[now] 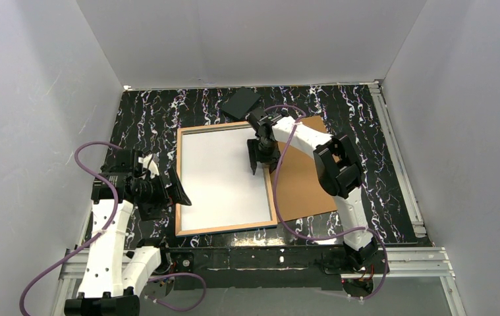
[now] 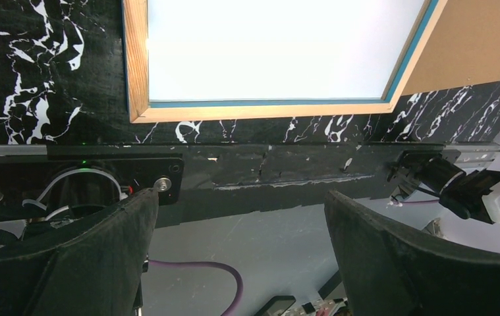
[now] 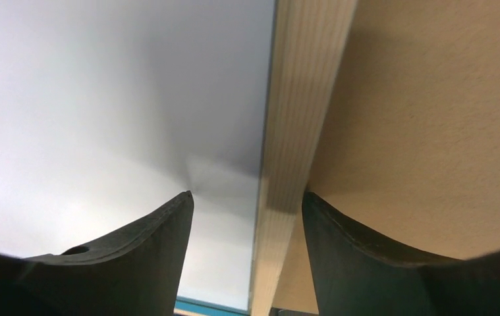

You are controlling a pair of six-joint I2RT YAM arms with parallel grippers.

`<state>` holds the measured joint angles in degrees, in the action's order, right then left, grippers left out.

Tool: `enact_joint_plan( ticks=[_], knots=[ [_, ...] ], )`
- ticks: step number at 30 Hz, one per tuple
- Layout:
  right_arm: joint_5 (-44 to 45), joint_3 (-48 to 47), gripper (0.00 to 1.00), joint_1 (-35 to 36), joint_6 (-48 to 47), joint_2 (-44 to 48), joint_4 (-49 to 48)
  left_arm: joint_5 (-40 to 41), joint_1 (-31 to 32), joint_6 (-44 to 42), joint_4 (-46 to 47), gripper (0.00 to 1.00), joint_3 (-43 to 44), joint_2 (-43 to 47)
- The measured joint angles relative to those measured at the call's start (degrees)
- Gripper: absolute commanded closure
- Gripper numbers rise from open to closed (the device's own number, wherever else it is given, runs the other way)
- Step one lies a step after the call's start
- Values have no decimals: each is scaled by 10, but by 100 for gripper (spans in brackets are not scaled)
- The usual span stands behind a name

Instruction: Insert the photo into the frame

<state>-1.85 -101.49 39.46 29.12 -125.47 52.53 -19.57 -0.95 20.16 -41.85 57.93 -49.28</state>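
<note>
The frame [image 1: 227,228] lies flat on the black marbled counter [image 1: 148,118], tan wood face up. The photo [image 1: 224,174] rests inside it with its plain white back showing, filling the opening from rail to rail.

The right pincer [image 3: 247,195] is low over the frame's right rail, toward the far end. Its fingers stand partway apart and straddle that rail. The left fingertip is down at the photo's white back, just inside the rail, and the right fingertip sits at the rail's outer edge, over the brown backing board [image 1: 303,184]. There is a gap between the left finger and the wood, so nothing is clamped.

The backing board lies flat beside the frame on the right, its left edge tucked under or against the frame; which one cannot be made out.

The left pincer [image 1: 174,194] is spread wide and holds nothing. It hovers just beside the near part of the frame's left rail, apart from the photo.

A small black slab [image 1: 240,102] lies near the frame's far edge.
</note>
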Motion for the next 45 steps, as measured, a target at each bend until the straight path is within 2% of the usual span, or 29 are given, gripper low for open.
enact_joint_plan(
  ticks=[18,26,33,36,40,45],
  knots=[
    [-94,7,27,38,38,24,-26,-39,0,4,-18,2,21,-4],
    [-119,-21,26,49,36,17,-40,-54,0,4,-18,2,21,-3],
    [-133,-87,25,51,31,-15,-40,-71,0,4,-18,2,21,-3],
    [-132,-86,21,51,28,-14,-38,-82,0,8,-17,2,21,-1],
    [-119,-52,20,47,21,14,-41,-107,4,31,3,2,13,4],
    [-120,74,20,-2,15,132,-52,-112,64,73,48,2,-8,-12]
  ],
)
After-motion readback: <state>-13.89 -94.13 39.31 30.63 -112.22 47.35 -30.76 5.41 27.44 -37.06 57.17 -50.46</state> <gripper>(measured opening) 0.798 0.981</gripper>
